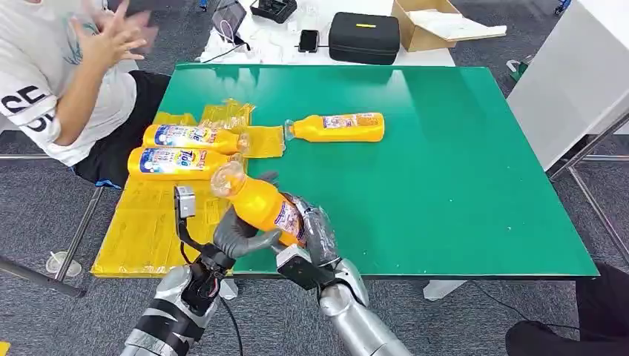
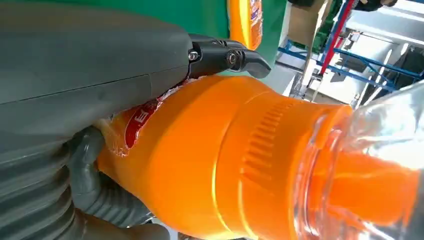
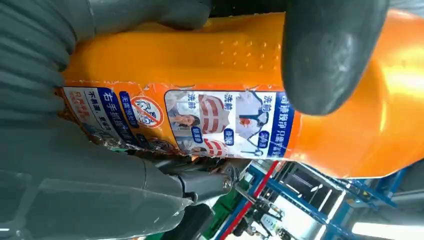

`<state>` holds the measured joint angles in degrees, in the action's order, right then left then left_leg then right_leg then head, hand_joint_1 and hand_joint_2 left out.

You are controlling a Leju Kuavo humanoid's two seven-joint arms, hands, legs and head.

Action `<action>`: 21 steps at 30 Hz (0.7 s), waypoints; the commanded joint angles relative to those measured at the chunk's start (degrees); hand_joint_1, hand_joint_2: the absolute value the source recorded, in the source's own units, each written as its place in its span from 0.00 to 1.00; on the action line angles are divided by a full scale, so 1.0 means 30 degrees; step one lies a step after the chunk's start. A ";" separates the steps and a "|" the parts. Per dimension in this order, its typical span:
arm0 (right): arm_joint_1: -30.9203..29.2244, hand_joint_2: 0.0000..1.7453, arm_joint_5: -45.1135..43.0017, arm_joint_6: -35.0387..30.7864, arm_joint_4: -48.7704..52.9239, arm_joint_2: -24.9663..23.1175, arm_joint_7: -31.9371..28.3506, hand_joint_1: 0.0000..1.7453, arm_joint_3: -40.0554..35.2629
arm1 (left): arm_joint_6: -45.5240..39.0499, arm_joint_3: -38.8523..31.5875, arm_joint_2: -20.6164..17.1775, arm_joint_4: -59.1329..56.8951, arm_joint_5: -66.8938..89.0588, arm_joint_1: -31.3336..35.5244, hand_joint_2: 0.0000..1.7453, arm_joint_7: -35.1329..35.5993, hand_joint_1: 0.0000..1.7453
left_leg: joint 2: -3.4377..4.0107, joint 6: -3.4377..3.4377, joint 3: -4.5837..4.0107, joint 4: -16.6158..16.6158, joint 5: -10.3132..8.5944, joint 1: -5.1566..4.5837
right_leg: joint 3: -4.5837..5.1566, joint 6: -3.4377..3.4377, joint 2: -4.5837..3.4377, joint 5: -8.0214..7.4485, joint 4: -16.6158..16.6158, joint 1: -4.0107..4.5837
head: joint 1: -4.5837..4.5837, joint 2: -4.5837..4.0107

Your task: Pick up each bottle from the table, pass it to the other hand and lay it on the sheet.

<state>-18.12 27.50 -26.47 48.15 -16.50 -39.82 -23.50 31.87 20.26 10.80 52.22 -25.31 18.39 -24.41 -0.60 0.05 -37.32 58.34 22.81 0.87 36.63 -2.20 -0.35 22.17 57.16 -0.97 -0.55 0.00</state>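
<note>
An orange bottle (image 1: 261, 205) with a clear cap is held tilted above the front edge of the green table (image 1: 460, 185), cap pointing towards the sheet. My left hand (image 1: 239, 234) is open by its shoulder; the left wrist view shows the left hand (image 2: 75, 75) open beside the bottle (image 2: 225, 165). My right hand (image 1: 315, 236) grips the labelled base end, and the right wrist view has the right hand (image 3: 75, 190) closed on the bottle (image 3: 200, 55). Two more bottles (image 1: 189, 137) (image 1: 176, 162) lie on the yellow sheet (image 1: 148, 222). Another bottle (image 1: 337, 127) lies on the green table.
A person (image 1: 59, 81) sits at the sheet's far left corner with hands raised. Beyond the table stand a black case (image 1: 363, 37), a cardboard box (image 1: 426, 22) and a phone (image 1: 308, 39). A white table (image 1: 578, 74) stands to the right.
</note>
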 commanded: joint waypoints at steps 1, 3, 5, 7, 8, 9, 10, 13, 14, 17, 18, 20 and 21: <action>-0.1315 1.00 -0.0725 0.0441 -0.2893 -0.0044 -0.0059 0.96 -0.0635 | 0.2140 0.0882 -0.0612 -0.1473 -0.2277 0.0733 1.00 0.1099 0.00 | 0.0036 -0.0016 0.0113 -0.0006 0.0042 0.0007 | -0.0111 0.0034 -0.0007 0.0030 -0.0017 0.0020 | 0.0000 0.0007; -0.1378 1.00 -0.1390 0.0676 -0.3283 -0.0031 -0.0059 0.94 -0.0327 | 0.2154 0.1204 -0.0888 -0.1023 -0.2419 0.0478 1.00 0.0958 0.00 | 0.0037 -0.0013 0.0106 -0.0017 0.0035 0.0002 | -0.0101 0.0031 -0.0013 0.0025 -0.0022 0.0013 | 0.0000 0.0007; -0.1424 1.00 -0.1584 0.0681 -0.3423 0.0009 -0.0059 0.98 -0.0302 | 0.1822 0.1440 -0.1053 -0.0720 -0.2203 0.0348 1.00 0.0926 0.00 | 0.0020 -0.0007 0.0051 -0.0016 0.0013 -0.0005 | -0.0046 0.0017 -0.0004 0.0010 -0.0013 0.0002 | 0.0000 0.0000; -0.1461 1.00 -0.1502 0.0787 -0.3518 -0.0100 -0.0059 0.99 -0.0566 | 0.0962 0.1583 -0.1040 -0.0650 -0.1587 0.0400 1.00 0.0629 0.00 | 0.0018 -0.0010 0.0072 -0.0011 0.0023 0.0001 | -0.0069 0.0024 0.0003 0.0019 -0.0013 0.0010 | 0.0000 0.0000; -0.1468 1.00 -0.1471 0.0749 -0.3520 -0.0171 -0.0059 0.98 -0.0668 | 0.0488 0.1619 -0.1032 -0.0674 -0.1197 0.0479 1.00 0.0386 0.00 | 0.0023 -0.0014 0.0099 -0.0008 0.0037 0.0008 | -0.0099 0.0031 0.0003 0.0029 -0.0018 0.0021 | 0.0000 0.0000; -0.1492 1.00 -0.1419 0.0703 -0.3625 -0.0361 -0.0059 0.98 -0.0834 | -0.0613 0.1717 -0.0954 -0.0831 -0.0300 0.0685 1.00 0.0013 0.00 | 0.0029 -0.0013 0.0074 0.0000 0.0031 0.0005 | -0.0069 0.0025 -0.0006 0.0022 -0.0008 0.0016 | -0.0007 0.0000; -0.1503 1.00 -0.1281 0.0708 -0.3712 -0.0537 -0.0048 0.98 -0.1028 | -0.0933 0.1725 -0.0826 -0.1135 -0.0141 0.0895 1.00 0.0130 0.00 | 0.0021 -0.0013 0.0059 -0.0001 0.0025 0.0002 | -0.0056 0.0021 -0.0001 0.0018 -0.0007 0.0011 | 0.0000 0.0000; -0.1727 1.00 -0.0976 0.0810 -0.4468 -0.0963 0.0259 0.98 -0.1492 | -0.1587 0.1590 -0.0517 -0.2059 0.0400 0.1385 1.00 -0.0003 0.00 | 0.0023 -0.0013 0.0054 0.0005 0.0026 0.0003 | -0.0052 0.0025 -0.0002 0.0020 0.0001 0.0012 | 0.0007 0.0000; -0.1731 1.00 -0.0954 0.0834 -0.4676 -0.1070 0.0322 0.98 -0.1599 | -0.1474 0.1537 -0.0426 -0.2214 0.0372 0.1409 1.00 -0.0107 0.00 | 0.0022 -0.0007 0.0036 0.0004 0.0017 0.0005 | -0.0033 0.0020 -0.0004 0.0011 0.0000 0.0012 | 0.0000 0.0000; -0.1754 1.00 -0.0983 0.0969 -0.5021 -0.1166 0.0396 1.00 -0.1856 | -0.1495 0.1530 -0.0356 -0.2240 0.0609 0.1353 1.00 -0.0389 0.00 | 0.0021 -0.0011 0.0094 -0.0003 0.0035 0.0008 | -0.0091 0.0034 0.0008 0.0032 -0.0007 0.0019 | 0.0000 0.0000; -0.1775 1.00 -0.0989 0.1035 -0.5163 -0.1166 0.0567 1.00 -0.2093 | -0.1457 0.1532 -0.0332 -0.2209 0.0678 0.1322 1.00 -0.0414 0.00 | 0.0020 -0.0011 0.0088 -0.0001 0.0034 0.0011 | -0.0084 0.0032 0.0010 0.0029 -0.0009 0.0022 | 0.0000 0.0000; -0.1807 1.00 -0.1158 0.1008 -0.5392 -0.1166 0.0811 0.99 -0.2418 | -0.1793 0.1488 -0.0262 -0.2135 0.1010 0.1286 1.00 -0.0511 0.12 | 0.0003 -0.0009 0.0053 -0.0005 0.0018 0.0007 | -0.0049 0.0020 0.0018 0.0019 -0.0011 0.0015 | -0.0007 0.0000; -0.1855 1.00 -0.1453 0.0873 -0.5531 -0.1166 0.0822 0.98 -0.2619 | -0.2358 0.1352 -0.0172 -0.2061 0.1484 0.1251 1.00 -0.0609 0.44 | 0.0001 -0.0016 0.0096 -0.0004 0.0036 0.0009 | -0.0096 0.0029 0.0028 0.0037 -0.0015 0.0021 | 0.0000 0.0000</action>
<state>-20.44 24.24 -24.28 40.28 -19.32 -39.08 -25.81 27.41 22.29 9.42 50.25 -24.22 19.19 -25.49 -0.59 0.05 -37.32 58.34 22.80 0.88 36.66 -2.20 -0.35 22.17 57.17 -0.97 -0.55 0.00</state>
